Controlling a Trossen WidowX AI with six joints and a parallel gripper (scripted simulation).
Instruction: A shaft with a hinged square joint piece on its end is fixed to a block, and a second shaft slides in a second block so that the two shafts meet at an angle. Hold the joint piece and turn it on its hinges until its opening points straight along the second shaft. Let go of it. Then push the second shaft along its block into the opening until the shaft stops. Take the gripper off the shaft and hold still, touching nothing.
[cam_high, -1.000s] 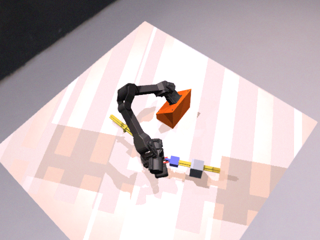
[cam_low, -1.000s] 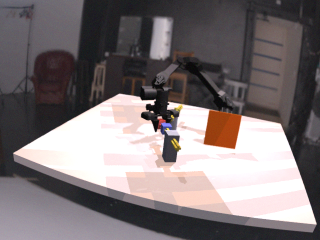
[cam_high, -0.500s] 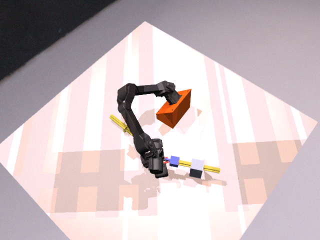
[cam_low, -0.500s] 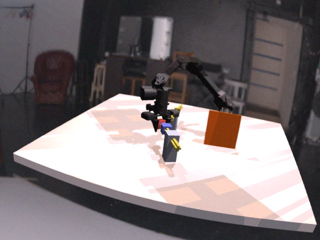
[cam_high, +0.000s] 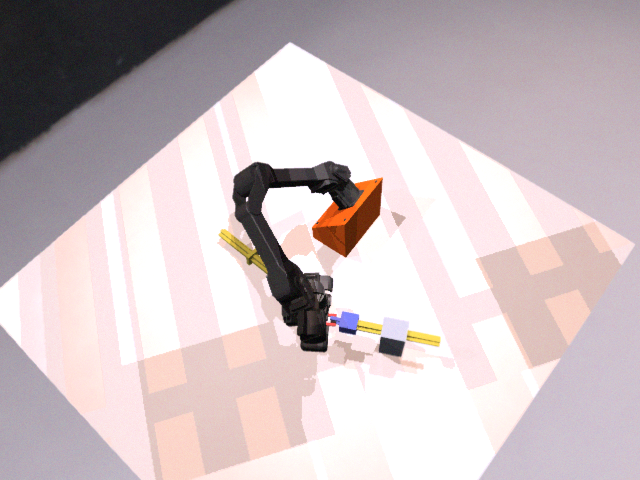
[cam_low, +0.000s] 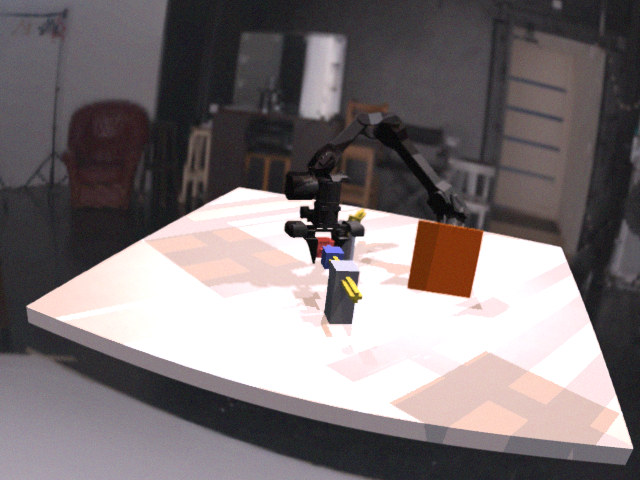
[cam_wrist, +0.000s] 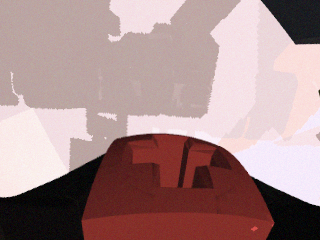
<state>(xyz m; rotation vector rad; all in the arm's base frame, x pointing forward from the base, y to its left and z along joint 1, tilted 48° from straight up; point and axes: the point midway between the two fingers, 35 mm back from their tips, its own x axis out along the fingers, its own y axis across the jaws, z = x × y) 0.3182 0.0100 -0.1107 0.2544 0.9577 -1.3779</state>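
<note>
A yellow shaft (cam_high: 370, 326) runs through a grey-white block (cam_high: 394, 334) (cam_low: 340, 297) and ends in a blue piece (cam_high: 349, 321) (cam_low: 330, 256). A red square joint piece (cam_high: 331, 315) (cam_low: 323, 242) (cam_wrist: 175, 195) is hinged beyond the blue piece. It fills the bottom of the wrist view, its recessed opening facing the camera. My gripper (cam_high: 329, 321) (cam_low: 326, 249) comes down from above and is shut on the red joint piece. A second yellow shaft (cam_high: 236, 243) (cam_low: 357, 214) lies at an angle on the far side, largely hidden by my arm. Its grey block (cam_low: 348, 249) shows only behind the gripper in the exterior view.
An orange wedge-shaped block (cam_high: 352, 223) (cam_low: 444, 258) carries the arm's base, behind and to the right of the shafts. The arm arches over the second shaft. The patterned white table (cam_high: 439, 413) (cam_low: 206, 330) ends in edges on all sides.
</note>
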